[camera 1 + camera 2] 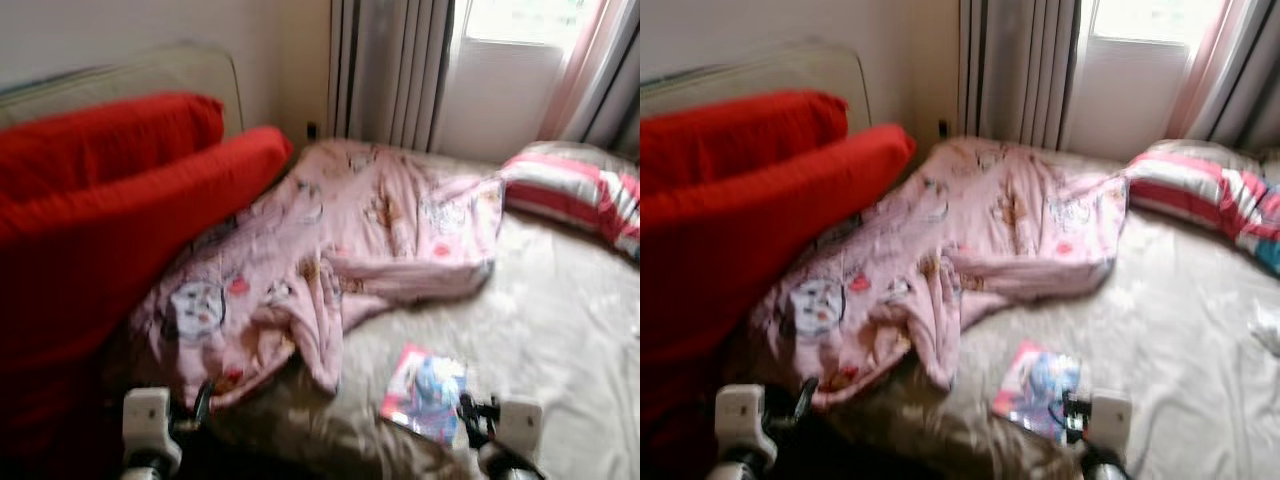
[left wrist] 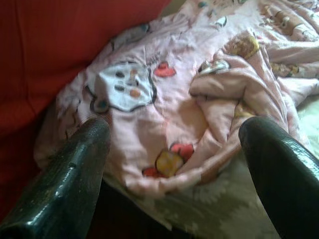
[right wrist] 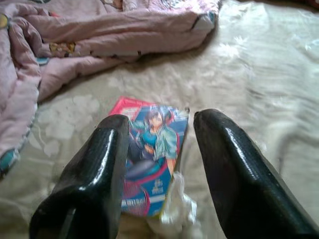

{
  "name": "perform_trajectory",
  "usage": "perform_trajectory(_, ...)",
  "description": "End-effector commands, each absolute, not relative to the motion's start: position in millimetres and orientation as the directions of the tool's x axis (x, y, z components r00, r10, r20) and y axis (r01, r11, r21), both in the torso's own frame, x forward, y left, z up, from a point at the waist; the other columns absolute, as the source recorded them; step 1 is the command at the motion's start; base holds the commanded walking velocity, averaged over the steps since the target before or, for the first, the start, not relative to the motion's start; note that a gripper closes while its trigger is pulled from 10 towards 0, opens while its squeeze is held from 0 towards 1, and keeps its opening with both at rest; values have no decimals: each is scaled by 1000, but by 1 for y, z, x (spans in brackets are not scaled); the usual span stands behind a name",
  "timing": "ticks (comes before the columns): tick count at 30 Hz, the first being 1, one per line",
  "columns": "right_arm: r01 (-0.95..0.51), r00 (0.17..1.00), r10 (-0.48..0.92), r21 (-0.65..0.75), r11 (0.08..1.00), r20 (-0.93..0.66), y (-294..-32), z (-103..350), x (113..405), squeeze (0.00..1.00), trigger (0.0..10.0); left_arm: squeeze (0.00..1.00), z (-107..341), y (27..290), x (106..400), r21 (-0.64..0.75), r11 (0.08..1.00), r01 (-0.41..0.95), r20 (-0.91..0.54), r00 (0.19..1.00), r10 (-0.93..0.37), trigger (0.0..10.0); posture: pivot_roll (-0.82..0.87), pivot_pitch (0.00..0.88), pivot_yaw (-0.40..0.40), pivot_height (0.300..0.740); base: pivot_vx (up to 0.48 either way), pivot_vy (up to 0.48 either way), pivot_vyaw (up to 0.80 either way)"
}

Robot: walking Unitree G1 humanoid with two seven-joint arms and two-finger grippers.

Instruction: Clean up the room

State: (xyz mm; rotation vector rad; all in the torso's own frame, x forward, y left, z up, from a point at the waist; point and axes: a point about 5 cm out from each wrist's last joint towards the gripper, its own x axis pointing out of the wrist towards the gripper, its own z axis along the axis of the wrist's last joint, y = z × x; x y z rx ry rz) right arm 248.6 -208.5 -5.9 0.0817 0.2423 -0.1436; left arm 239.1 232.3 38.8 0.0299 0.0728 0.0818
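Book [image 3: 152, 149] is lying flat on the bed [image 1: 560, 330], just under the right pincer [image 3: 162, 149], whose fingers are gaping open on either side of its cover. The left pincer [image 2: 174, 149] is hovering open too, facing the rumpled pink blanket [image 1: 340, 250] beside the red cushions [image 1: 110, 200]. Judging by this, the book pickup is in hand; next, the right pincer needs lowering to catch an edge, since the book is sitting flush on soft bedding.

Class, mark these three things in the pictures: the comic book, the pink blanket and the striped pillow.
comic book [image 3: 152, 164], right wrist view, on its cover between the black fingers.
pink blanket [image 1: 350, 225], left eye view, on its flat middle.
striped pillow [image 1: 575, 190], left eye view, on a pink stripe.
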Motion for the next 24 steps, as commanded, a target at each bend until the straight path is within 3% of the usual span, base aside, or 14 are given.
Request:
perform_trajectory(1, 152, 959, -131, 67, 986, -253, -209, -6, 251, 0, 10000, 0, 44, 236, 242, 28, 996, -88, -62, 994, 90, 10000, 40, 70, -12, 632, 0, 0, 0)
perform_trajectory(24, 144, 946, -113, 82, 986, -305, -203, -10, 256, 0, 10000, 0, 46, 232, 254, -4, 999, -53, -81, 995, 53, 10000, 45, 61, -7, 622, 0, 0, 0)
